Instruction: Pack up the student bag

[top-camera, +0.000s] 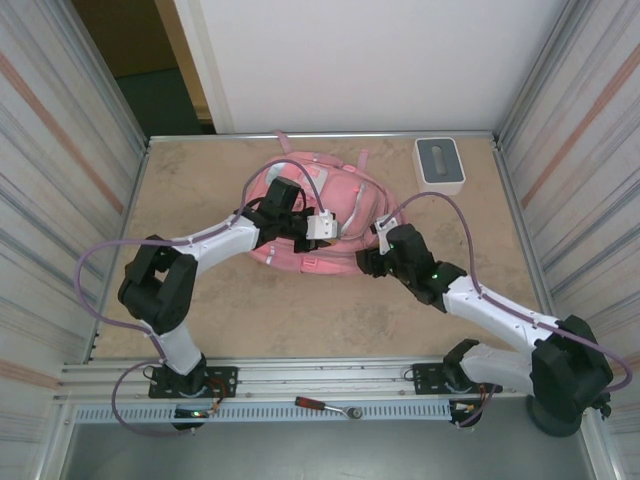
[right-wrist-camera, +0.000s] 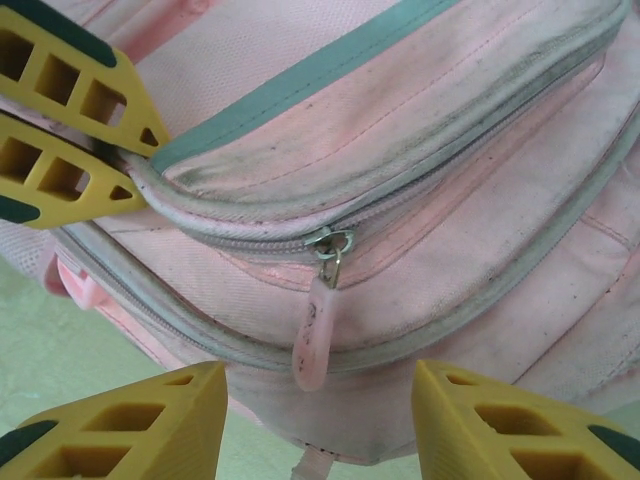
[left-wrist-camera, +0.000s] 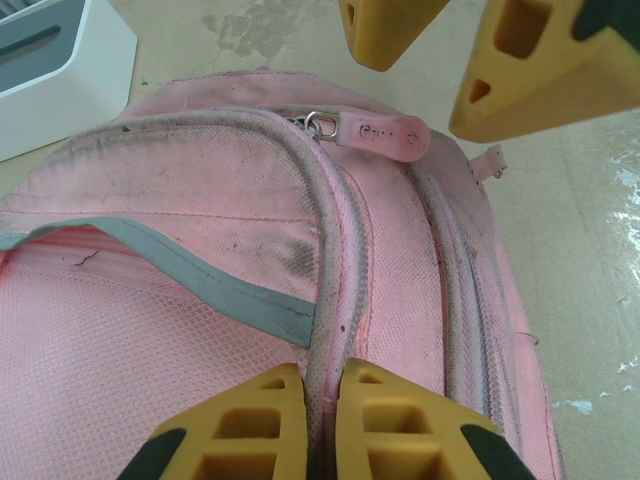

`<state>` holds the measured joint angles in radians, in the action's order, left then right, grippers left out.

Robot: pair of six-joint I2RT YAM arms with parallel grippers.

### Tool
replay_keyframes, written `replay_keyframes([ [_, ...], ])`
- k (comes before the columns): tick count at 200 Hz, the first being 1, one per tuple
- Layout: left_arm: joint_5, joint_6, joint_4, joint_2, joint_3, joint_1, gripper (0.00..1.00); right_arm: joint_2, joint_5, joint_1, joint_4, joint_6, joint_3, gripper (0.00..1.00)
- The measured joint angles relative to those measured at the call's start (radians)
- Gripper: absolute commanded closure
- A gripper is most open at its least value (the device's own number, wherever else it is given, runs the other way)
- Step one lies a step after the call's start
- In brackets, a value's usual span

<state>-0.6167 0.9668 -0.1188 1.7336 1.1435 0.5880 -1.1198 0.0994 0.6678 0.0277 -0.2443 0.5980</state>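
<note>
The zip pull point(right-wrist-camera: 313, 335) hangs lengthwise between the parted fingers of the right gripper point(right-wrist-camera: 320, 380), and the left gripper point(left-wrist-camera: 322, 378) clenches the seam point(left-wrist-camera: 332, 300) of the bag point(left-wrist-camera: 200, 200).

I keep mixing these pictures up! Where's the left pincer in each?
Top external: left pincer centre, over the student bag.
Left wrist: left pincer at bottom edge, pinching a bag seam.
Right wrist: left pincer at top left.
Shared landmark: pink zipper tab in both wrist views.
</note>
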Motion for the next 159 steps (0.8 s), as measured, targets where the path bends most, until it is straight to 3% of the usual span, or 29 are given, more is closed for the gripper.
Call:
replay_keyframes([
  [66,-0.013,-0.003,-0.002,0.0,0.0,-0.006,1.0,-0.113,0.076,0.027,-0.023,0.01,0.034,0.68],
  [122,-0.018,-0.003,-0.008,-0.009,-0.013,-0.019,1.0,-0.123,-0.006,-0.016,-0.064,0.009,0.034,0.99],
  [159,-0.052,-0.003,0.022,-0.038,-0.047,-0.046,1.0,-0.089,-0.121,-0.088,-0.081,-0.002,0.026,1.0],
])
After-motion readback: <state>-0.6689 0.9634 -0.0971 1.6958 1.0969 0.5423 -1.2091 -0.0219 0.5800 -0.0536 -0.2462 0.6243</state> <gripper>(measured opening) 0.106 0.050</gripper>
